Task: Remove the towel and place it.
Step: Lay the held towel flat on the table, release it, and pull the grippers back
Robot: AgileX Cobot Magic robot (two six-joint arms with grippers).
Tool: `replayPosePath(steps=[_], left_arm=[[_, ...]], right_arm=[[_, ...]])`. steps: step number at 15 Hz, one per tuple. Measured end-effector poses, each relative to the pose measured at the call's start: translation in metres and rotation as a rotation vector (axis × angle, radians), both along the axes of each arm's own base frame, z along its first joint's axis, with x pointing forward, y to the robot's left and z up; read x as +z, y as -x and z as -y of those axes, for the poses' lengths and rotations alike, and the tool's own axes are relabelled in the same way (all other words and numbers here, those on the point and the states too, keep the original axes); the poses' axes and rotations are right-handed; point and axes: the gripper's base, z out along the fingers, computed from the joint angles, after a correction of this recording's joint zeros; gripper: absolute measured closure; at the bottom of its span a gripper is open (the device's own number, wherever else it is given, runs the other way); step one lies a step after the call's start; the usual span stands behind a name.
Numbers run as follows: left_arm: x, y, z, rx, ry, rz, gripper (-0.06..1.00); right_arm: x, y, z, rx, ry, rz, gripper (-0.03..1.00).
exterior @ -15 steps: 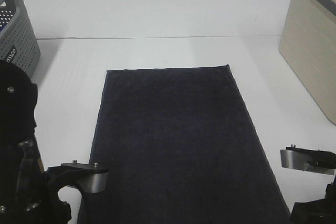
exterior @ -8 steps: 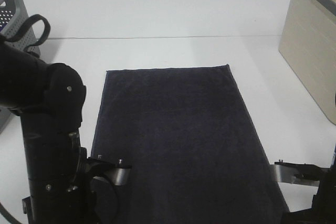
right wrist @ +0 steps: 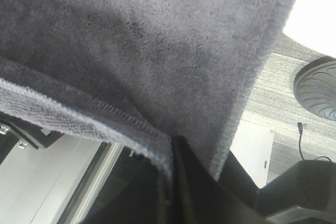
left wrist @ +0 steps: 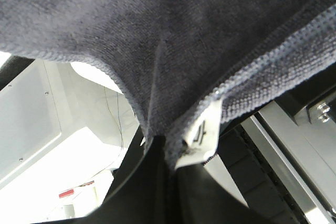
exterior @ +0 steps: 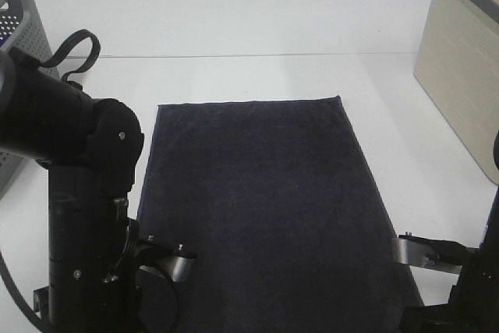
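Left jaws clamped on the near left corner of the towel [exterior: 257, 208], beside its white label [left wrist: 202, 137]; right jaws clamped on the hem at the near right corner. The dark towel lies spread flat on the white bench [exterior: 234, 13]. Grey basket [exterior: 12, 13] at far left, beige box [exterior: 464, 76] at far right.

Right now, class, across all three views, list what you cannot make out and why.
1. Exterior high: near edge of the towel, cut off at the frame's bottom and covered by the left arm and right arm.
2. Exterior high: most of the grey basket, behind the left arm and past the frame edge.
3. Exterior high: inside of the beige box, cut off by the right edge.
4. Left wrist: print on the label, too blurred.
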Motion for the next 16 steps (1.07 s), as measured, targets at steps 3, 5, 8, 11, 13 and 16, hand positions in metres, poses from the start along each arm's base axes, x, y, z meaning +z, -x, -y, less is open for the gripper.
replayPosePath(steps=[3, 5, 8, 11, 13, 16], left_arm=[[0.0, 0.0, 0.0, 0.0, 0.0, 0.0, 0.94], [0.0, 0.0, -0.0001, -0.001, 0.0, 0.0, 0.94], [0.0, 0.0, -0.0001, -0.001, -0.001, -0.001, 0.85], [0.001, 0.001, 0.0024, 0.025, 0.013, -0.016, 0.75], [0.002, 0.0021, 0.0041, 0.045, 0.022, -0.033, 0.63], [0.0023, 0.0024, 0.0045, 0.064, 0.012, -0.039, 0.47]], right_arm=[[0.0001, -0.0001, -0.0003, -0.004, -0.002, 0.0, 0.95], [0.0001, 0.0, -0.0005, -0.005, -0.003, -0.002, 0.95], [0.0002, 0.0, -0.0006, -0.007, -0.004, -0.003, 0.93], [0.0008, 0.0007, -0.0006, -0.005, -0.005, -0.011, 0.83], [0.0011, 0.0004, -0.0021, -0.022, -0.013, -0.013, 0.66], [0.0014, 0.0002, -0.0035, -0.038, -0.02, -0.016, 0.44]])
